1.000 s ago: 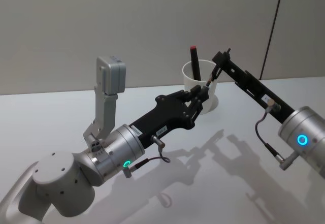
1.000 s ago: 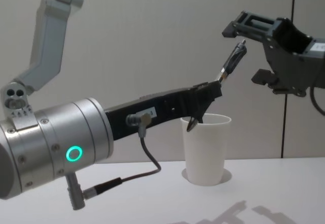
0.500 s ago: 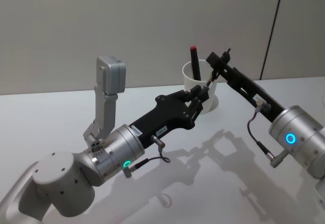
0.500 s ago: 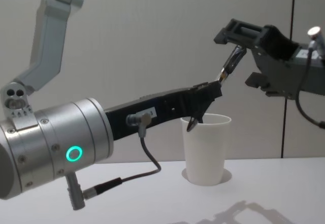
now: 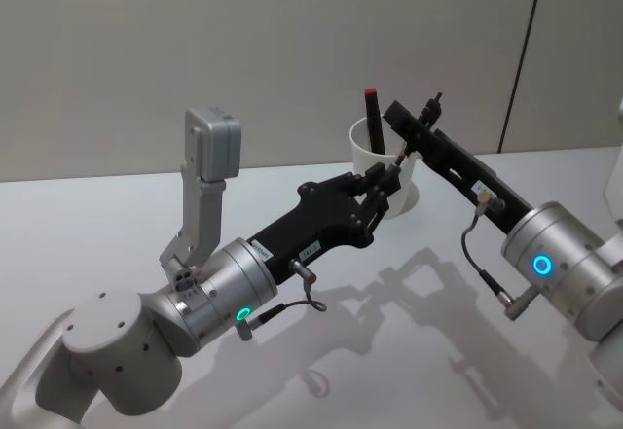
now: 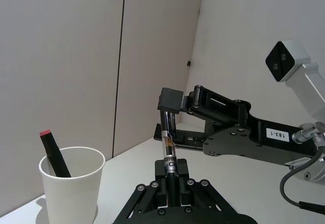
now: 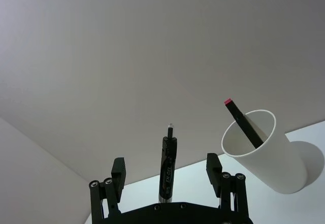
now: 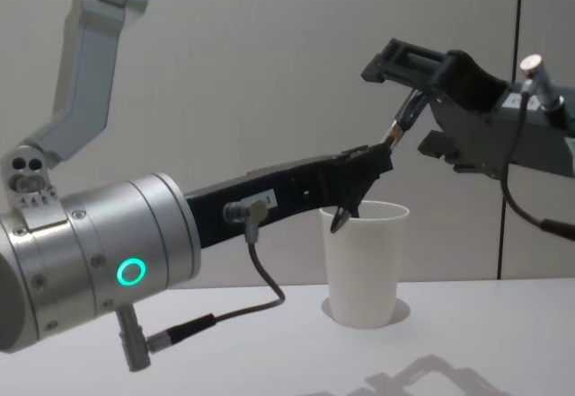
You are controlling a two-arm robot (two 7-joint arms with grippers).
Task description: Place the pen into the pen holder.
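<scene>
My left gripper [image 5: 387, 182] [image 8: 367, 164] [image 6: 171, 184] is shut on the lower end of the pen [image 6: 168, 150], a slim black pen with a clear section, which points up and away. Around its upper part stands my right gripper [image 7: 166, 177] [image 5: 413, 125] [image 8: 420, 100], open. Its fingers [image 7: 118, 173] are wide apart on either side of the pen [image 7: 168, 155] without touching it. The pen holder [image 5: 364, 149] [image 8: 364, 261] [image 6: 70, 183] [image 7: 266, 155], a white paper cup, stands upright on the table just beyond and below both grippers.
A black marker with a red cap [image 5: 373, 116] [image 6: 53, 150] [image 7: 240, 124] leans inside the cup. The white table [image 5: 117, 225] stretches to a plain wall close behind the cup. Both arms cross the table's middle.
My right gripper has moved left, toward the pen, and its open fingers now stand on either side of the pen's upper end. The left arm, pen and cup have stayed put.
</scene>
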